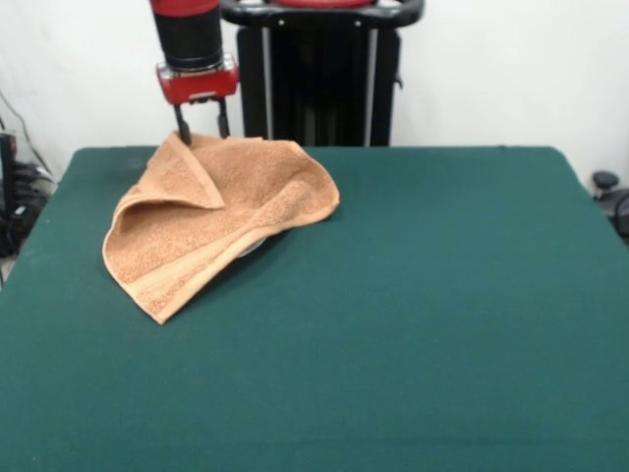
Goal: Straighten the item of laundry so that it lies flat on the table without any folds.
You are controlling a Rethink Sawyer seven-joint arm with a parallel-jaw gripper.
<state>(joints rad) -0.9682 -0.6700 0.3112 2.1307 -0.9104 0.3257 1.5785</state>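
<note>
The tan-orange towel lies rumpled on the far left part of the dark green table. One corner is folded over into a triangular flap and rises to a peak at the far edge. A woven border band runs along its near right edge. My gripper hangs right above that raised peak at the towel's far edge. Its two fingers stand apart, and the left fingertip is at the tip of the peak. Nothing is clamped between them.
The robot's black pedestal stands behind the table's far edge, just right of the gripper. A small pale patch shows under the towel's near right edge. Cables hang off the table's left side.
</note>
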